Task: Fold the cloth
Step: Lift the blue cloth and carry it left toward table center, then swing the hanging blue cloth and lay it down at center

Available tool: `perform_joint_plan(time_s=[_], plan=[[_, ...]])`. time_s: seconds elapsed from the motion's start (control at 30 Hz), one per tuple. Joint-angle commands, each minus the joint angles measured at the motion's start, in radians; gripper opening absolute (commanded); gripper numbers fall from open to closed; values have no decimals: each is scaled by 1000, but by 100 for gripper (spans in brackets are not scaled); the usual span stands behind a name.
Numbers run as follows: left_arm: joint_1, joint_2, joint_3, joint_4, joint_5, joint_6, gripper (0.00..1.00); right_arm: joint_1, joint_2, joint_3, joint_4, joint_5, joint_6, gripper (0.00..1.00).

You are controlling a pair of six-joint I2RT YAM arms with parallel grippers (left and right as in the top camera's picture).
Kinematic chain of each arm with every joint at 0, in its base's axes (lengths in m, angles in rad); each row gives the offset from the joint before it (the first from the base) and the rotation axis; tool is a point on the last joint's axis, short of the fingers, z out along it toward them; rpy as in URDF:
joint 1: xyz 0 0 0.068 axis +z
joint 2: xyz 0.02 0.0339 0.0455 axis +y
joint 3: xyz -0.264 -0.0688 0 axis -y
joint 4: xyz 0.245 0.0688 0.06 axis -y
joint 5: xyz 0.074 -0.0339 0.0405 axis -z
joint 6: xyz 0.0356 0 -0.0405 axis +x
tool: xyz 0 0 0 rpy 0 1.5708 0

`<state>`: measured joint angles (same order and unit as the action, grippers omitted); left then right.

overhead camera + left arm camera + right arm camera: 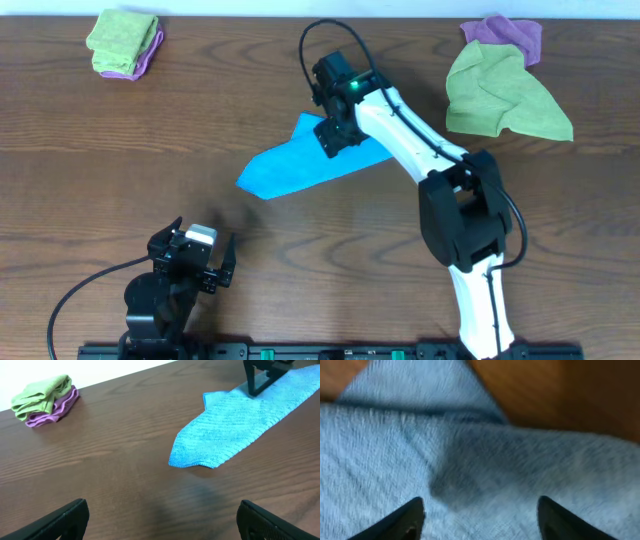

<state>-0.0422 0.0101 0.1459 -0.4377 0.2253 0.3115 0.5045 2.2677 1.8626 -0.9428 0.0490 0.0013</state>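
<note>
Your table [100, 190]: dark wood grain; pale wall strip [30, 370] behind, seen from left wrist and overhead. Cloth [285, 168] lies mid-table as long wedge. Right gripper [336, 134] low over its far end, fingers spread, nothing pinched; right wrist view shows that. Left gripper [196, 264] near front edge, fingers apart over bare wood.

Blue cloth [285, 170] lies mid-table, long tapered shape. Right gripper [335, 137] over its far end. Left gripper [197, 247] near front edge, fingers spread, well apart from cloth.
</note>
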Motion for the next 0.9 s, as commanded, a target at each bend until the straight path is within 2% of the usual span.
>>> perform_joint_plan(time_s=[0.0,0.23,0.27,0.3,0.33,0.37,0.4,0.43,0.6,0.87], plan=[[-4,-6,-19,-2,3,3,95,5,23,2,29,-1,-18,64],[-4,-6,-19,-2,3,3,95,6,81,2,42,-23,-34,63],[-4,-6,-19,-2,3,3,95,6,88,2,42,-29,-34,60],[-4,-6,-19,-2,3,3,95,6,90,2,42,-31,-34,54],[-4,-6,-19,-2,3,3,95,6,91,2,43,-31,-34,43],[-4,-6,-19,-2,3,3,95,6,91,2,45,-31,-34,22],[-4,-6,-19,-2,3,3,96,7,91,3,46,-31,-33,7],[-4,-6,-19,-2,3,3,95,7,90,6,43,-31,-32,1],[-4,-6,-19,-2,3,3,95,8,77,100,-42,-27,14,1],[-4,-6,-19,-2,3,3,95,29,21,464,-121,-27,20,2]])
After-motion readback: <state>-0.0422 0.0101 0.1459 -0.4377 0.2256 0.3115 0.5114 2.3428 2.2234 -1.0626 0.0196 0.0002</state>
